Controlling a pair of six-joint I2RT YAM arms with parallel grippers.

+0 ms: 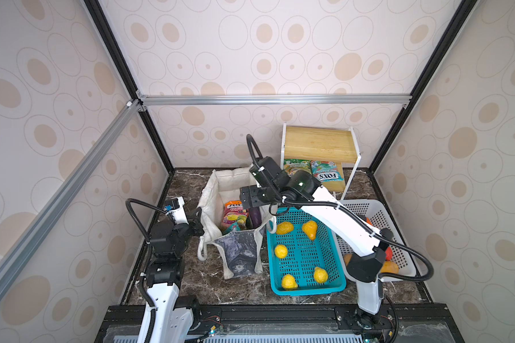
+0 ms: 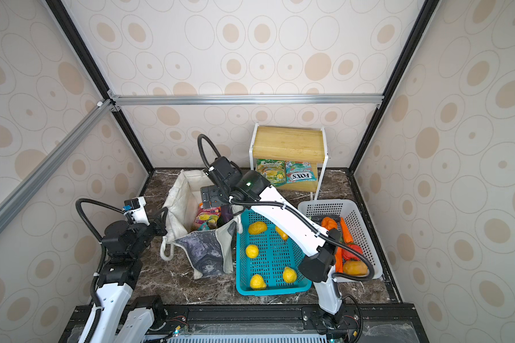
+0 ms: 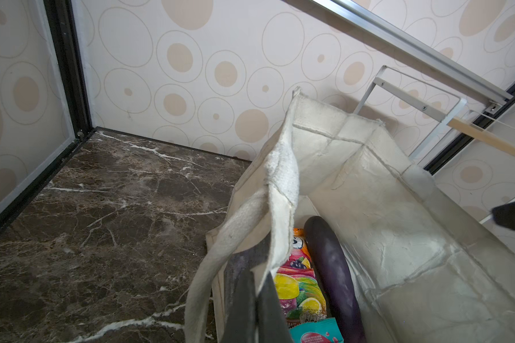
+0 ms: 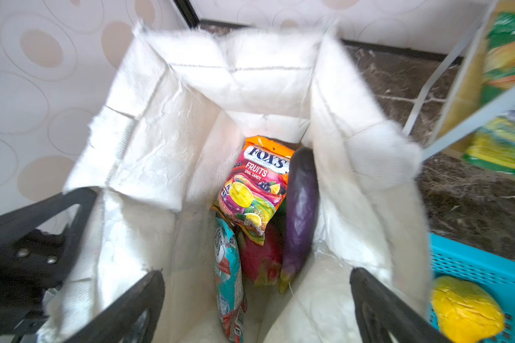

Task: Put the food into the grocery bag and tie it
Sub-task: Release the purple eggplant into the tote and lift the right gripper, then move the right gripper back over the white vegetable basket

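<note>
Grocery bag holds eggplant, orange candy packet, teal candy packet, plus dragon fruit shown only by right wrist view; left end effector clamps its rim, right end effector apart.

The right hand hangs over the gaping grocery bag, its fingers spread wide with nothing between them. On the bag's floor an orange candy packet partly covers a pink dragon fruit. A teal candy packet lies beside them, and a purple eggplant lies along one wall. Next to the bag, a teal basket holds a yellow fruit.

eggplant in grocery bag, basket right of bag
</note>
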